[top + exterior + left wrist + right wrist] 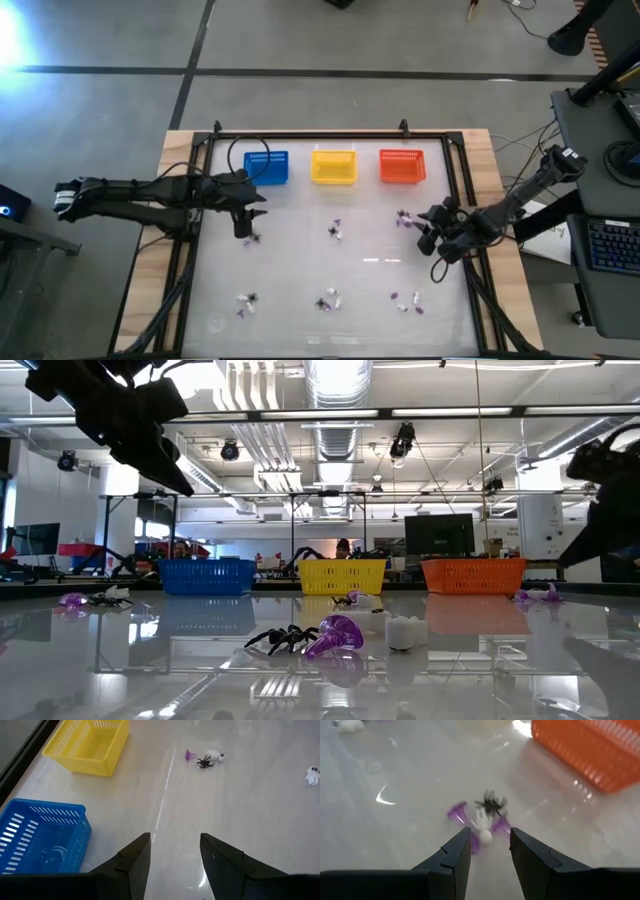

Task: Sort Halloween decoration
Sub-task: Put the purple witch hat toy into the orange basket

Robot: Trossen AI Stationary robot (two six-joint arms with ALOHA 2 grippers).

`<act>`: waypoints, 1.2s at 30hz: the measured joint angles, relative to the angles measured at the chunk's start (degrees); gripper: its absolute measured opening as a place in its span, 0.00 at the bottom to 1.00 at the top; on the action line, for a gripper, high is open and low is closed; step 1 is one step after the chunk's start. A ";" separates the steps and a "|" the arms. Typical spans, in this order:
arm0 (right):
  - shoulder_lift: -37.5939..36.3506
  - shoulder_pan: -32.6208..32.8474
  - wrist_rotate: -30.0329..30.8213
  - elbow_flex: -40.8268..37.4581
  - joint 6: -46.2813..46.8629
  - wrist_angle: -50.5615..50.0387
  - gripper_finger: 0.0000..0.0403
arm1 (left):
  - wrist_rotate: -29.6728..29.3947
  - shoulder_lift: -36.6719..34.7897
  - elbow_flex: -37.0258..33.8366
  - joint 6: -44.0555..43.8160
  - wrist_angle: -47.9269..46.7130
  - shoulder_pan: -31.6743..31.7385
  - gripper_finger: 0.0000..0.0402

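Hovering low, right gripper [490,851] fingers apart over trinket cluster [482,817], nr orange basket [592,750].

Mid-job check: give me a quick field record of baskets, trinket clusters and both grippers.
baskets: blue basket, yellow basket, orange basket in a row at the table's far edge
basket contents: none visible
trinkets: small clusters scattered on the table, unsorted
left gripper: open, empty, above a cluster near the blue basket
right gripper: open, empty, just short of a purple, white and black cluster
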 joint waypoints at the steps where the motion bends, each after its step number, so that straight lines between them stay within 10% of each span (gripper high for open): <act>1: 0.08 0.00 -0.27 -0.56 0.98 0.23 0.32 | 0.00 0.00 0.00 -0.21 0.00 0.00 0.39; 36: 1.88 -5.15 -1.60 -4.78 -0.77 14.84 0.32 | 0.09 -0.02 0.00 -0.59 -0.02 0.00 0.39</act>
